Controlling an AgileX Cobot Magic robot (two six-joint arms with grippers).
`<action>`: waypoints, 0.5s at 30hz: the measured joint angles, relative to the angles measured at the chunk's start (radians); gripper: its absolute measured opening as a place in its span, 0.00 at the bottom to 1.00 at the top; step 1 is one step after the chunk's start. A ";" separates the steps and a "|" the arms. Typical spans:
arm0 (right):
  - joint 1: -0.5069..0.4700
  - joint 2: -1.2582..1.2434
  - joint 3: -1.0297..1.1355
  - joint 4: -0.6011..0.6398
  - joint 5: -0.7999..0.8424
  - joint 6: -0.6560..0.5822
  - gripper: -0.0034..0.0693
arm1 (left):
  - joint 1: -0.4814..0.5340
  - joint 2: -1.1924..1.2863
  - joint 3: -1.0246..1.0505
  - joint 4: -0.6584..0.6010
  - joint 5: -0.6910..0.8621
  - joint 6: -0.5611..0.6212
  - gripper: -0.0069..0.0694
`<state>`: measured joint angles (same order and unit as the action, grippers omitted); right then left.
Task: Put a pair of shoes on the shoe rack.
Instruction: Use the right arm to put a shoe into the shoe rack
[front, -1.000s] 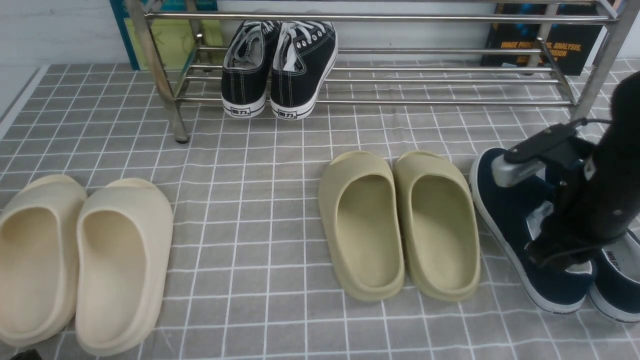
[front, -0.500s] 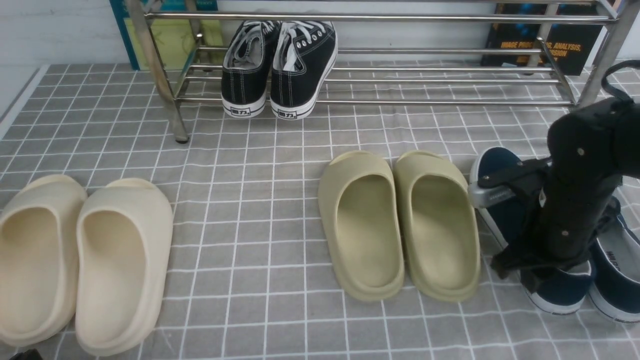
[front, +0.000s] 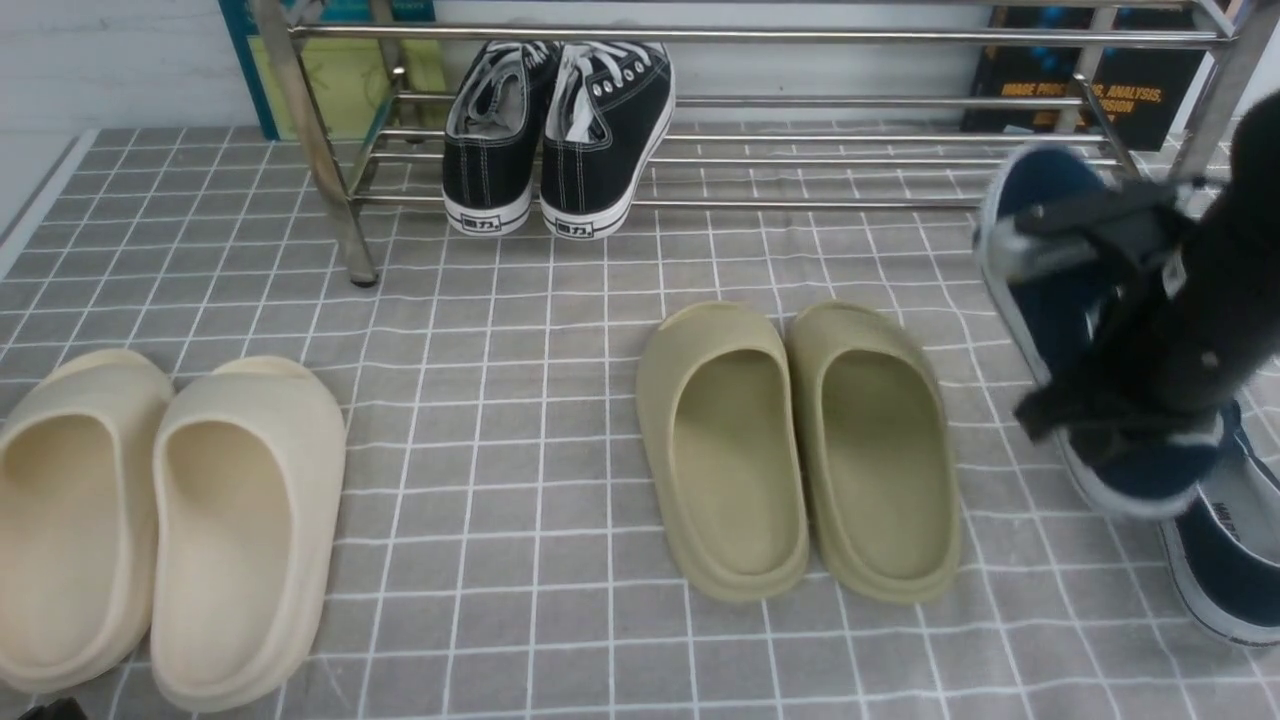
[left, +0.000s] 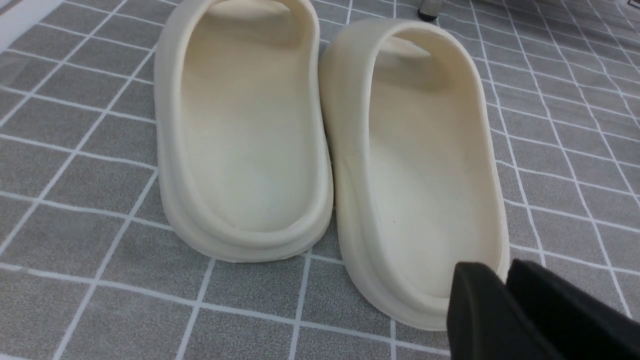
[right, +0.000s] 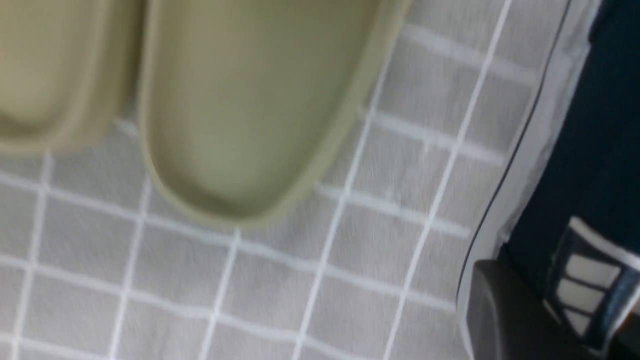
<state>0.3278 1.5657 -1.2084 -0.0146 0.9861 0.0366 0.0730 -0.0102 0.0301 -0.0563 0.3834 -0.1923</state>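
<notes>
1. Change over the last second: the navy shoe lay flat beside its mate. Now it hangs clear of the cloth, toe raised toward the right end of the rack, and it is motion-blurred.
2. My right gripper pinches the shoe at its heel. One finger lies against the heel's outer side.
3. The mate has not moved; it sits on the cloth at the near right. Neither shoe is on the rack.
4. My left gripper hovers by the heel of one cream slide. The fingers lie side by side with only a slit between them and hold nothing. I cannot tell whether they quite meet.
5. Surface: grey cloth with a white grid, slightly wrinkled. Behind it is a white wall, and a dark book leans behind the rack's right end.
6. Materials:
   - The rack is shiny chrome tube, with horizontal bars and upright posts.
   - Black sneakers of canvas with white laces sit on its low bars, heels outward.
   - The olive slides and the cream ones are smooth, matte, rounded foam.
   - The navy shoes are canvas with white rubber soles.
</notes>
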 joint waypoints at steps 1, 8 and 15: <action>0.000 0.013 -0.032 0.008 -0.012 0.000 0.10 | 0.000 0.000 0.000 0.000 0.000 0.000 0.21; 0.000 0.134 -0.192 -0.001 -0.013 -0.013 0.10 | 0.000 0.000 0.000 0.000 0.000 0.000 0.22; 0.000 0.293 -0.388 -0.052 0.000 -0.020 0.10 | 0.000 0.000 0.000 0.000 0.000 0.000 0.23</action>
<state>0.3278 1.8587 -1.5963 -0.0661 0.9862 0.0163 0.0730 -0.0102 0.0301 -0.0563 0.3834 -0.1923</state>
